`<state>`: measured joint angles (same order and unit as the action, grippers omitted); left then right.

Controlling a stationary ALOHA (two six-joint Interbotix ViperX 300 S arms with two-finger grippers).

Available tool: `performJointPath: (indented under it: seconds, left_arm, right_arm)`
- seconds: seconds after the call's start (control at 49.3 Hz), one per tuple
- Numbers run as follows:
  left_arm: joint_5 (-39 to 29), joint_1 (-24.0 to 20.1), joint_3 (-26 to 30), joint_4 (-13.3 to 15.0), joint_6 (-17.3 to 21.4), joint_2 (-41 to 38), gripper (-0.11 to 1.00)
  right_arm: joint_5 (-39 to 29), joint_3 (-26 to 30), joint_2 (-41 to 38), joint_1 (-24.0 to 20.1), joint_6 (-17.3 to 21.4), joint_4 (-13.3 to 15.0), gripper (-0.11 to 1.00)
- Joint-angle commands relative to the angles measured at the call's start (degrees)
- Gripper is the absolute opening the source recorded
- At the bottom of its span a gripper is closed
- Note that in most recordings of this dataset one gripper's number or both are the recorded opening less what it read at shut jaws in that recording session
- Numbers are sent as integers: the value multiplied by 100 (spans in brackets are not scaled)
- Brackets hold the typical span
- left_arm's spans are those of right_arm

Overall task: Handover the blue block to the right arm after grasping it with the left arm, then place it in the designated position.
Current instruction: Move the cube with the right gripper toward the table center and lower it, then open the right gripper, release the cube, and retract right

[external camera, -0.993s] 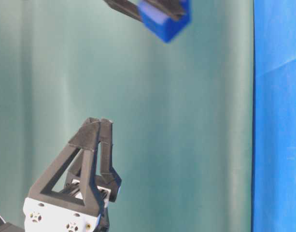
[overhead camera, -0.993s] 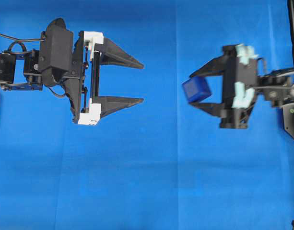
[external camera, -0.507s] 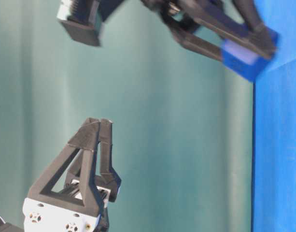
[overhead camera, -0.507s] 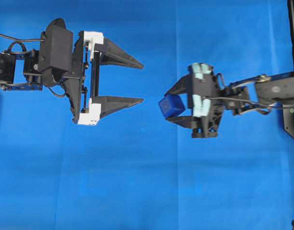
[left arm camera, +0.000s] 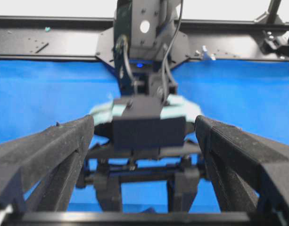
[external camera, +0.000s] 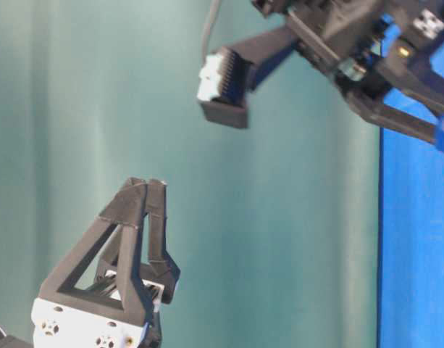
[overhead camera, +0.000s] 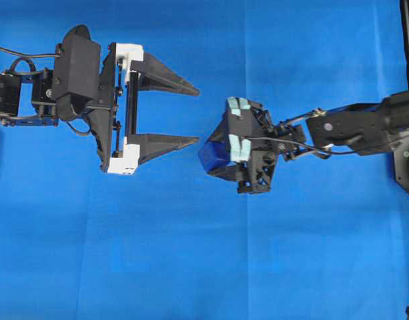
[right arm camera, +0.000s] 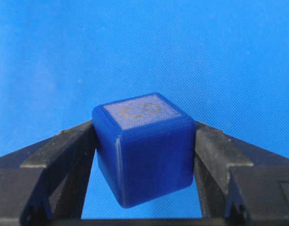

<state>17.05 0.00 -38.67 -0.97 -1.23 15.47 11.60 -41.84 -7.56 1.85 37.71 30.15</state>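
Right gripper point(overhead camera: 211, 160) clamped on blue block point(right arm camera: 143, 146), swung leftward and lowered toward cloth point(overhead camera: 191, 267) versus second ago. Left gripper point(overhead camera: 194, 115) spread wide, empty. Handover done; placement underway.

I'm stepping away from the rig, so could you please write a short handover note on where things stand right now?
Left gripper: open, empty, above the blue cloth.
Right gripper: shut on the blue block, pointing down at the cloth near the middle.
Done: the block has passed from the left arm to the right arm.
Left: set the block down at its designated spot and let go. No marked spot is visible.
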Motion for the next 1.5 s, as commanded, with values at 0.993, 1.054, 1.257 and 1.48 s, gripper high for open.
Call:
performJointPath:
  seconds: [0.993, 1.054, 1.257, 1.48]
  left_arm:
    - [0, 18, 62, 0, 9, 132, 93]
    - [0, 18, 62, 0, 9, 132, 93]
    - [0, 18, 62, 0, 35, 132, 93]
    - [0, 18, 70, 0, 53, 132, 93]
  right_arm:
    - [272, 202, -396, 44, 0, -703, 92]
    - [193, 229, -352, 18, 0, -703, 95]
    - [-53, 237, 9, -62, 0, -703, 89]
    - [-545, 237, 536, -79, -26, -703, 89]
